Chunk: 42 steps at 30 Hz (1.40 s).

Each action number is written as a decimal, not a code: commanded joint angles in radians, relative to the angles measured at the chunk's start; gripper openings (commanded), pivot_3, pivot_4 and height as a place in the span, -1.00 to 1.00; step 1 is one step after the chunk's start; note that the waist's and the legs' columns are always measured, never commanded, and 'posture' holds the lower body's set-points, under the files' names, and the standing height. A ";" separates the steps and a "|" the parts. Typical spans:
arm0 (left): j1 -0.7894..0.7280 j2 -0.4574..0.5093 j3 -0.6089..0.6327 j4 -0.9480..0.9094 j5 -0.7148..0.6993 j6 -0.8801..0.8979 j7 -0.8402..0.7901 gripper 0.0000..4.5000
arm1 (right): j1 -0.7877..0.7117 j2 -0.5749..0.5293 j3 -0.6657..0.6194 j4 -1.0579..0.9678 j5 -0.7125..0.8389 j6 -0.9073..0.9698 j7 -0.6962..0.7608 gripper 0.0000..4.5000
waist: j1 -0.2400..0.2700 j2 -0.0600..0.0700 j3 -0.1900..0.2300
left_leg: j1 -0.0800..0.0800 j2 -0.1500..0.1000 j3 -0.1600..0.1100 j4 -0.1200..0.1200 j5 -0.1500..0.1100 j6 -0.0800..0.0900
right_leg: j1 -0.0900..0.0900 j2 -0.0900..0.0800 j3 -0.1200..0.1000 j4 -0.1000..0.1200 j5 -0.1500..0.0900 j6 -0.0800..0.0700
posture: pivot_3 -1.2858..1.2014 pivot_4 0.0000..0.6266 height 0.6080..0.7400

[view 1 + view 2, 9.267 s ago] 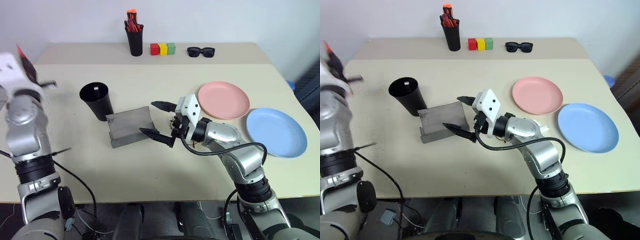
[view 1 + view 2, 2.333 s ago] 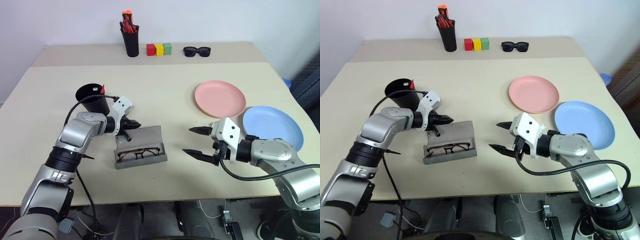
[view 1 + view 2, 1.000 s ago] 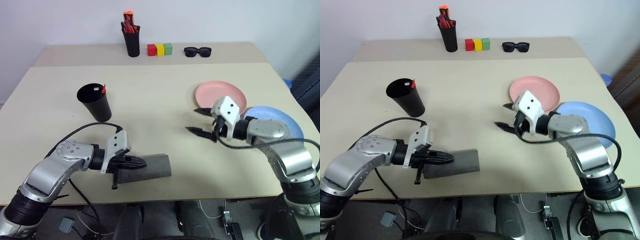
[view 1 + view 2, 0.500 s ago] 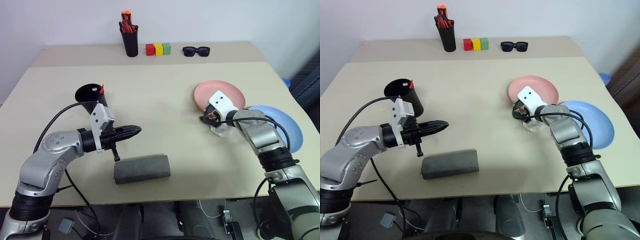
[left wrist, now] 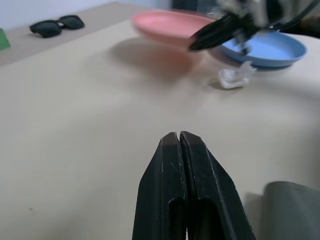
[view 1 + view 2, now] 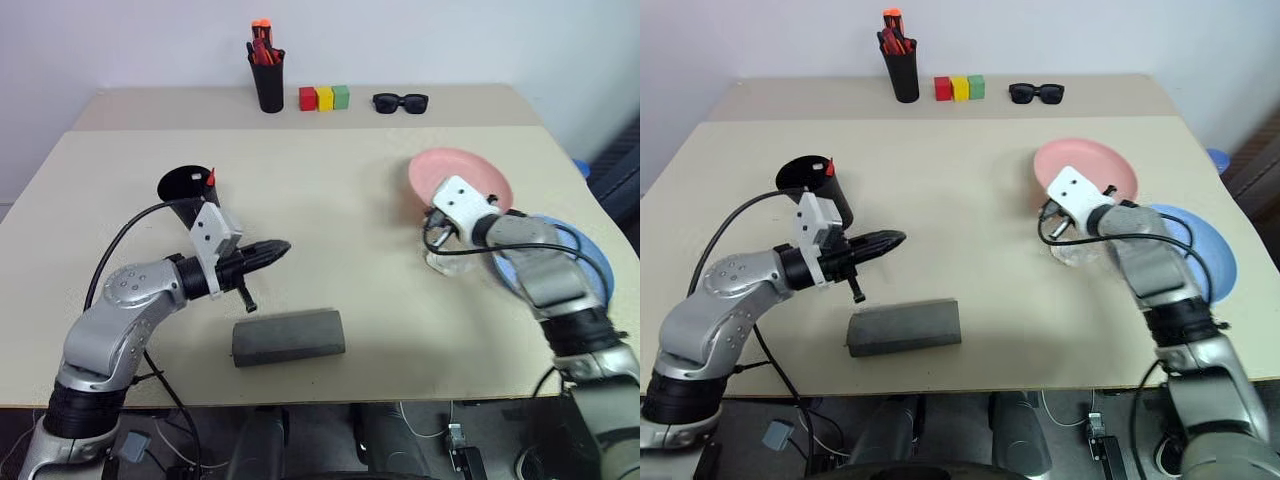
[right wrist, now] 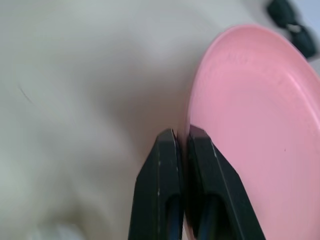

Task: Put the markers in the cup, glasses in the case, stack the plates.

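While the right gripper [image 7: 181, 137] pinches the near rim of the pink plate [image 6: 470, 171], lifted and tilted at right of frame, the blue plate [image 6: 585, 262] lies just beyond the arm. The left gripper [image 6: 272, 250], fingers pressed together and empty, hovers left of centre above the closed case [image 6: 288, 337]. A marker [image 6: 209, 177] stands in the cup [image 6: 187, 192], upper left

Pink plate [image 7: 260, 125] smooth plastic; case [image 6: 288, 337] matt, perhaps felt (grey).
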 commanded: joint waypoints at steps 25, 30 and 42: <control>-0.005 -0.029 -0.054 0.046 0.060 -0.119 -0.040 -1.00 | 0.285 -0.006 -0.042 -0.237 0.048 0.009 0.084 0.56 | -0.008 0.001 -0.001 | 0.002 0.000 0.003 0.006 -0.001 0.001 | 0.003 0.000 0.003 0.000 -0.002 -0.004 | 0.03 -0.52 1.00; 0.019 -0.026 -0.033 0.025 0.053 -0.112 -0.011 -1.00 | 0.230 0.013 0.002 -0.100 -0.021 0.019 0.023 0.34 | -0.005 0.001 -0.001 | 0.002 0.000 0.003 0.006 -0.001 0.001 | 0.003 0.000 0.003 0.000 -0.002 -0.004 | 0.03 -0.52 1.00; 0.037 -0.012 0.006 0.040 0.035 -0.092 0.008 -1.00 | 0.261 -0.137 -0.277 -0.237 0.028 0.161 0.041 -0.97 | -0.003 0.001 -0.001 | 0.001 0.000 0.003 0.006 -0.001 0.002 | 0.003 0.000 0.003 0.000 -0.002 -0.004 | 0.03 -0.52 1.00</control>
